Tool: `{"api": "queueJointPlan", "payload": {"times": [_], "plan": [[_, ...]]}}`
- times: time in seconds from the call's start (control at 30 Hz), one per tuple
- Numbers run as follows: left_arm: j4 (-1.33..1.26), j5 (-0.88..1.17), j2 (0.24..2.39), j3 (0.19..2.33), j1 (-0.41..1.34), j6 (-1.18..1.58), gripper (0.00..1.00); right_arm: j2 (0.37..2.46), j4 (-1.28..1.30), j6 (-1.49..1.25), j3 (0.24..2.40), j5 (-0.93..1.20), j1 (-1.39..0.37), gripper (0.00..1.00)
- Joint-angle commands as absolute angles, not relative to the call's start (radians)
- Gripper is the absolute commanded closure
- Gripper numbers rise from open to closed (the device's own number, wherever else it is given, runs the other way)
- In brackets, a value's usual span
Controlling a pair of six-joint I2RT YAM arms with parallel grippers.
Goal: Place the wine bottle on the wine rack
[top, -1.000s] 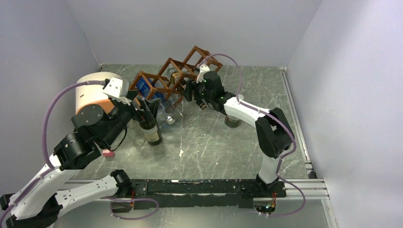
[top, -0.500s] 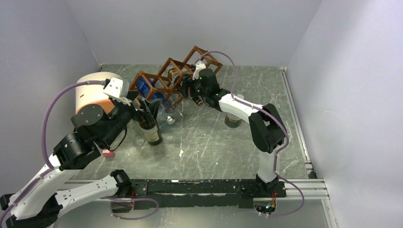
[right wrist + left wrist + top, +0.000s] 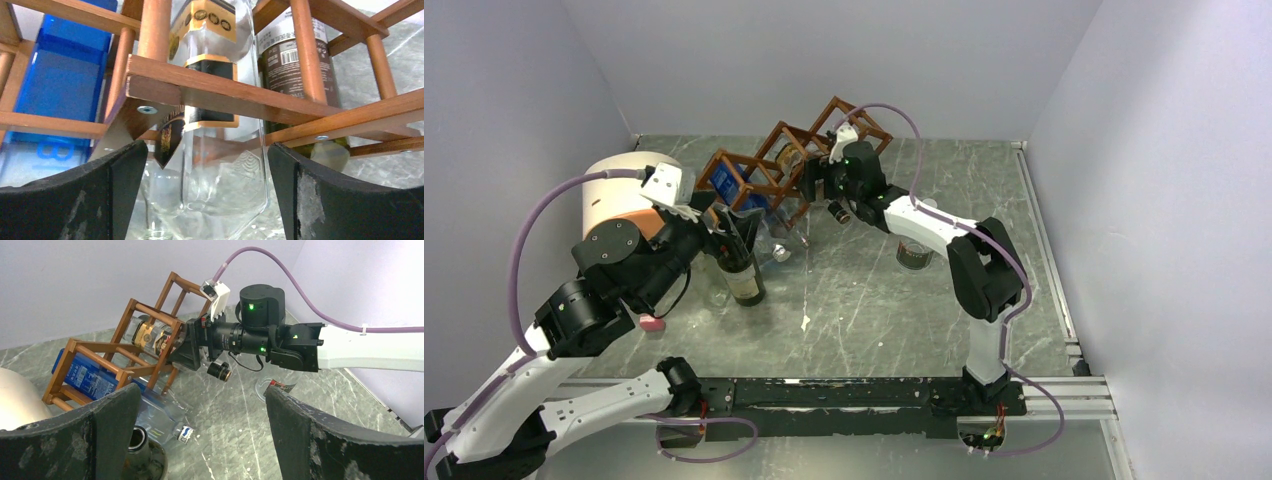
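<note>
The reddish-brown wine rack stands at the back of the table, and in the left wrist view the wine rack is at upper left. A clear bottle with a black-and-gold label lies in one of its cells beside a dark bottle. My right gripper is open, one jaw on each side of the clear bottle's base; from above, the right gripper is at the rack's front. A dark green wine bottle stands upright on the table. My left gripper hangs open over it, with the bottle's mouth by the left finger.
A blue bottle fills a left rack cell. A clear plastic bottle lies below the rack. A cream-and-orange cylinder stands at the left, a can under the right arm, and a small pink object near the left arm.
The right gripper pushed closer to the rack with the clear bottle, then its jaws spread wide off it. The left arm and the dark bottle have not moved.
</note>
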State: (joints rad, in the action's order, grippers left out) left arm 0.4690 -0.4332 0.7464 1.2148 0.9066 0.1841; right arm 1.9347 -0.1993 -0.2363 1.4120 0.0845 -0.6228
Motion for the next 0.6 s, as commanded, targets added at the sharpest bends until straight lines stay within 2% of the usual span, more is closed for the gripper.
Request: {"api": "queueJointPlan", "payload": {"times": [0.0,0.3,0.57], "plan": [[0.47,-0.407,0.75,1.233,0.904,0.179,0.01,1.912,-0.277,-0.238,1.457,0.05,-0.623,0.01],[0.47,-0.408,0.755,1.227,0.904,0.173,0.01,1.816,-0.236,-0.228,1.408,0.034,-0.622,0.0],[0.461,-0.414,0.745,1.208,0.904,0.176,0.01,1.697,-0.053,-0.237,1.377,0.038,-0.622,0.04]]}}
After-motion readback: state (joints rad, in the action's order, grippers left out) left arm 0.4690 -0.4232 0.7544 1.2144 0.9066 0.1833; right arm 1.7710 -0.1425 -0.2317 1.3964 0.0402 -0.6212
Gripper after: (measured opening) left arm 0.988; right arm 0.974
